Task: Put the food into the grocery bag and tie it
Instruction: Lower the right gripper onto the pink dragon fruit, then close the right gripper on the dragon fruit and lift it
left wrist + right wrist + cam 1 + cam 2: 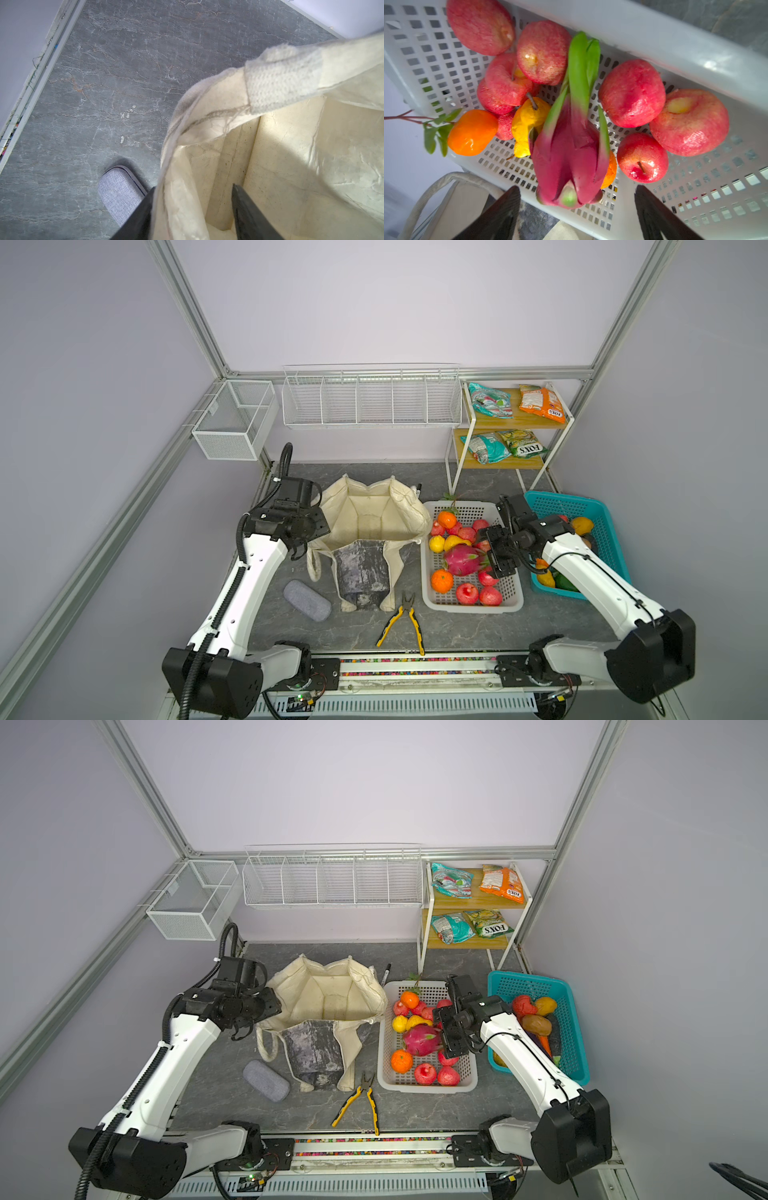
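with right gripper (576,187) wide open and empty, advance onto dragon fruit (566,149) lying straight ahead in white basket (654,37), long axis in line with approach

My left arm (257,568) reaches forward, wrist bent down, left gripper (193,186) pointing downward, jaws partly apart. And my right arm (590,572) angles in toward the middle, wrist tipped down, right gripper (576,187) with jaws spread wide.
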`<state>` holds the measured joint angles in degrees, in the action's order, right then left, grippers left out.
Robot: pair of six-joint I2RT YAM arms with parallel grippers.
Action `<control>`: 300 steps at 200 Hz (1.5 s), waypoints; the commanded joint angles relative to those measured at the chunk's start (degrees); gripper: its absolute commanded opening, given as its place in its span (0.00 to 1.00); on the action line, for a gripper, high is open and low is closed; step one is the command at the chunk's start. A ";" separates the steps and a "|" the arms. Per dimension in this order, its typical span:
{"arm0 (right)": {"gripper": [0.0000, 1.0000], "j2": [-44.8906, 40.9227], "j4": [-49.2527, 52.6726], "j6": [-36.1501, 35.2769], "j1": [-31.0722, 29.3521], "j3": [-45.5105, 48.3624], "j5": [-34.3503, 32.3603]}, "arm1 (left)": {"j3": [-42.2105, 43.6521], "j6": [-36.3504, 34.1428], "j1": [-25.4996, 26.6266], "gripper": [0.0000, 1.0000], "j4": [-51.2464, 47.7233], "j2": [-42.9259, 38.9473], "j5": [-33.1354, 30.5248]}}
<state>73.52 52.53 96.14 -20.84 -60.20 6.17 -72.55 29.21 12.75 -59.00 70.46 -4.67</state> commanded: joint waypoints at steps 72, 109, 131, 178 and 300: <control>0.89 3.45 -5.25 9.16 -3.25 2.90 -2.81 | -0.92 -0.56 -0.19 0.56 -0.32 -0.35 -0.17; 0.89 4.94 -8.15 10.03 -3.33 4.13 -3.12 | -0.70 -0.47 -0.19 0.56 -0.37 -0.62 -0.26; 0.89 6.09 -9.99 10.38 -3.42 4.69 -2.86 | -0.66 -0.47 -0.19 0.56 -0.33 -0.63 -0.30; 0.89 8.38 -12.21 10.41 -4.01 5.20 -2.50 | -0.66 -0.47 -0.19 0.56 -0.32 -0.79 -0.25; 0.73 5.78 -13.54 10.94 -4.39 7.22 -4.75 | 0.39 -0.19 -0.19 0.57 -0.59 -2.22 -0.61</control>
<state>81.06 36.95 101.41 -25.23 -54.13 3.81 -72.53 29.23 12.75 -58.94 69.34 -4.67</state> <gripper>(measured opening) 0.783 0.566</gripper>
